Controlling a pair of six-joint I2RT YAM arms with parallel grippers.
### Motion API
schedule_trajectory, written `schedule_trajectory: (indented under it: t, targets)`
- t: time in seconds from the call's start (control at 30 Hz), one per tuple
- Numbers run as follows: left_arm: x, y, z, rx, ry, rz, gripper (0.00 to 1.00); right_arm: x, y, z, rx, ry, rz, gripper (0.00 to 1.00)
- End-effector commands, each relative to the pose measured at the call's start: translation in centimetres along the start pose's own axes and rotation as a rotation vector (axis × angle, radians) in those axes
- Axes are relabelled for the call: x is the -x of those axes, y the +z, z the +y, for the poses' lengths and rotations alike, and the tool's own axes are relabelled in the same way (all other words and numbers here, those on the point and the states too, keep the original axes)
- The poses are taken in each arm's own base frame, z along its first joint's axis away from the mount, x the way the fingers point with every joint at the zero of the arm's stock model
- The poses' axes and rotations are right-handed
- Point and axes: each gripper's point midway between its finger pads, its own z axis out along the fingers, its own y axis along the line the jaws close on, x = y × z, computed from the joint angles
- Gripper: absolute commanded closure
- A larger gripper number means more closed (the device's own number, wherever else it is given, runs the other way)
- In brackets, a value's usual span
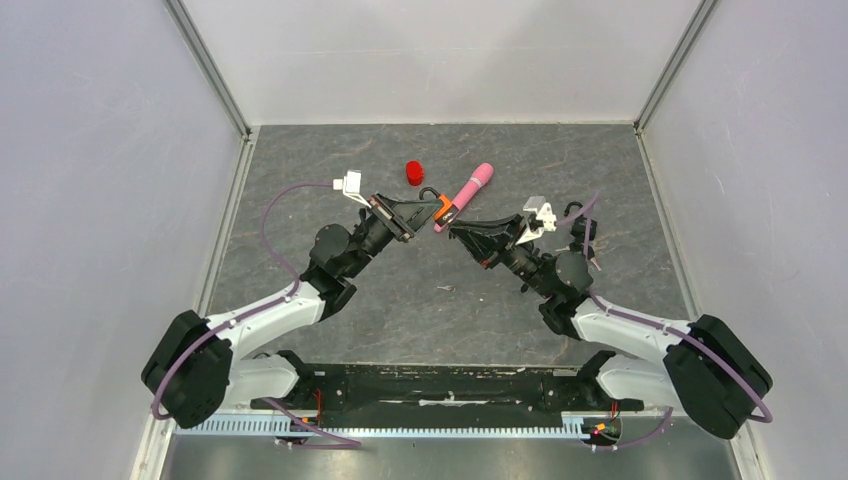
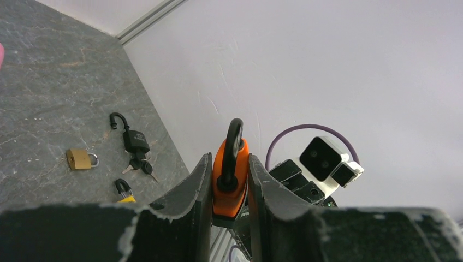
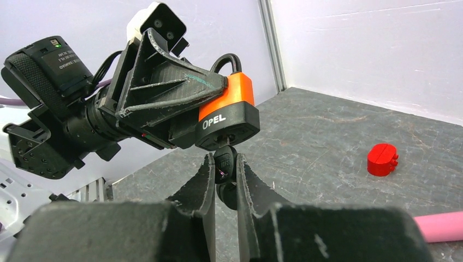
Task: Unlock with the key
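My left gripper (image 1: 432,212) is shut on an orange padlock (image 1: 445,210) with a black base and black shackle, holding it above the table. In the left wrist view the orange padlock (image 2: 230,180) sits clamped between the fingers, shackle pointing up. My right gripper (image 1: 456,229) is shut on a black-headed key (image 3: 224,162). The key's blade is in the keyhole in the black base of the padlock (image 3: 226,112), marked OPEL. A second black key head hangs just below the held one.
A red cylinder (image 1: 414,172) and a pink stick (image 1: 468,190) lie behind the grippers. In the left wrist view a black padlock with keys (image 2: 134,142), a brass padlock (image 2: 79,159) and a yellow padlock (image 2: 124,191) lie on the grey table near the right wall.
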Motion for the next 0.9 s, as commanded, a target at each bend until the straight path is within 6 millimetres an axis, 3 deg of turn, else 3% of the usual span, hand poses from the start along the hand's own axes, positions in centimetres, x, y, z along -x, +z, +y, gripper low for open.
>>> schedule_trajectory:
  t: [0.0, 0.17, 0.27, 0.6, 0.87]
  targets:
    - [-8.8, -2.7, -4.9, -0.209, -0.039, 0.411, 0.98, 3.6, 2.5, 1.1, 0.066, -0.020, -0.089, 0.99]
    - [-8.0, -2.2, -4.6, -0.183, -0.040, 0.368, 0.98, 2.5, 2.4, 1.4, 0.084, 0.032, -0.055, 1.00]
    - [-8.0, -1.7, -3.3, -0.091, -0.018, 0.373, 0.98, 1.3, 2.2, 0.7, 0.056, 0.014, -0.011, 1.00]
    - [-7.1, -2.0, -0.1, 0.108, 0.015, 0.319, 0.98, -1.5, 1.5, -2.7, -0.116, -0.157, 0.107, 1.00]
    - [-6.4, -2.5, 2.2, 0.240, 0.005, 0.256, 0.98, -2.5, 1.6, -2.7, -0.197, -0.366, 0.176, 1.00]
